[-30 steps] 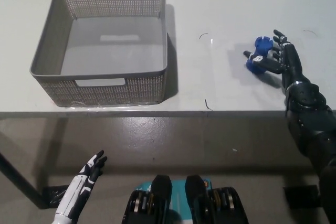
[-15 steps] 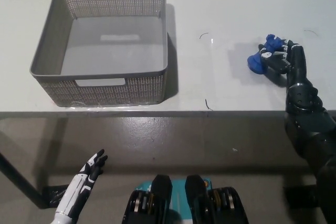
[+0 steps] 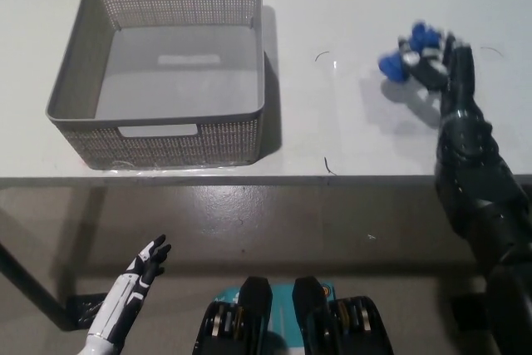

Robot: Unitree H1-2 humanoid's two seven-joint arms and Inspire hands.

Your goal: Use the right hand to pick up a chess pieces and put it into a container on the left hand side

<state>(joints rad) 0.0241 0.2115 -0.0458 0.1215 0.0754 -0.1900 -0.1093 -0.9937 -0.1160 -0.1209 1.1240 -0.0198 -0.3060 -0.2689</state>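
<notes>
A white counter (image 3: 349,6) fills the upper half of the frame, its front edge running above a grey-brown floor (image 3: 274,222). At upper right the black right robot hand (image 3: 436,68) pinches a blurred blue chess piece (image 3: 407,51) just above the counter, well apart from the empty grey perforated basket (image 3: 158,135) at upper left. The white left robot hand (image 3: 141,272) rests at lower left with fingers spread.

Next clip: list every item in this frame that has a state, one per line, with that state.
blue chess piece: held in the right hand, apparently lifted off the table, blurred
right hand: shut on the blue chess piece
left hand: open, holding nothing, resting low below the table edge
grey basket: upright on the table, empty
table: bears the grey basket
</notes>
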